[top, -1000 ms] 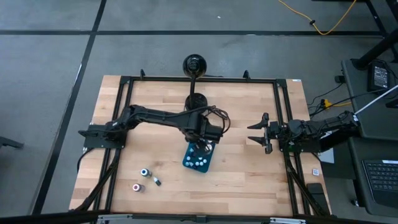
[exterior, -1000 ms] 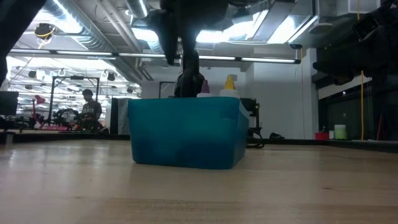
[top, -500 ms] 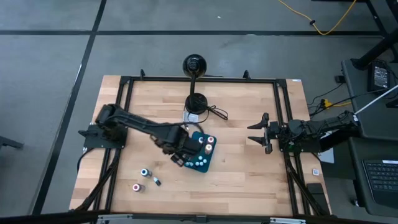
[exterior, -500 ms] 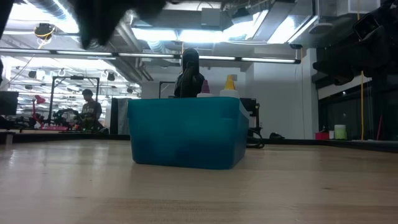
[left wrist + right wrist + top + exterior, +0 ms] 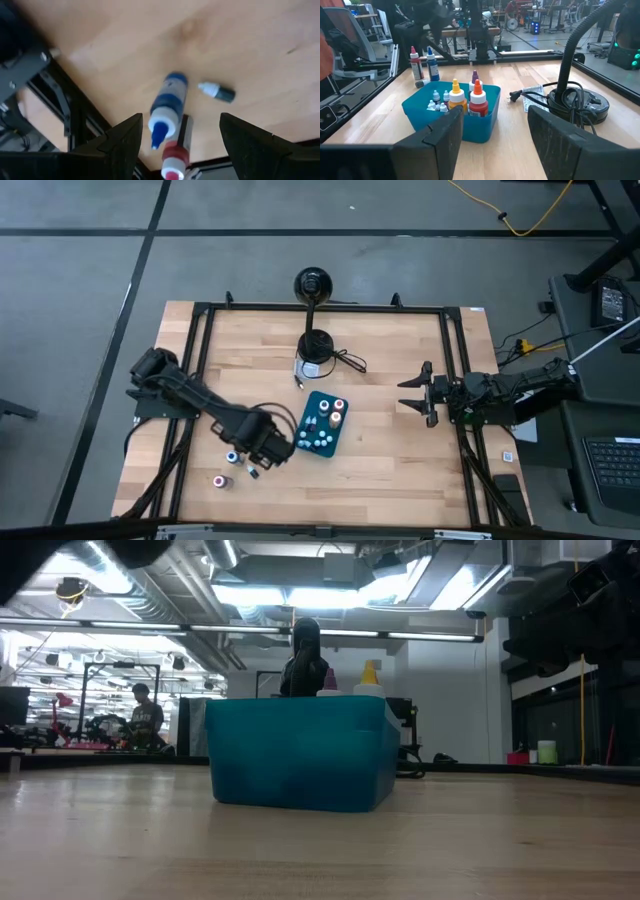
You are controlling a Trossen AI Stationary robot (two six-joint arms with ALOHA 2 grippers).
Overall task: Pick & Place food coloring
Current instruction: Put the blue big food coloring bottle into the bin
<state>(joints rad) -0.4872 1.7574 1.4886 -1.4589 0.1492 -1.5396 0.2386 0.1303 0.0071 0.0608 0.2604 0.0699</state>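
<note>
The food coloring bottles are in two groups. Several stand in the teal tray (image 5: 322, 425) (image 5: 452, 114) (image 5: 300, 752), red, orange and purple tips uppermost. Three stay loose on the table toward the near left: a blue-capped bottle (image 5: 167, 102) (image 5: 232, 457), a red-capped one (image 5: 174, 161) (image 5: 220, 480) and a small white-capped one (image 5: 217, 92) (image 5: 250, 471). My left gripper (image 5: 268, 448) (image 5: 180, 127) hangs open and empty above the table between the tray and these loose bottles. My right gripper (image 5: 415, 392) (image 5: 492, 122) waits open at the table's right side, facing the tray.
A black lamp with round base (image 5: 316, 345) (image 5: 577, 100) and cable stands beyond the tray. A black frame rail (image 5: 190, 410) borders the table. A person (image 5: 145, 715) is far back in the room. Bare wood lies right of the tray.
My left gripper has left its place over the teal tray, moved out of the low view and swung toward the table's near left, ending beside the loose bottles. The tray and the loose bottles have stayed where they were.
</note>
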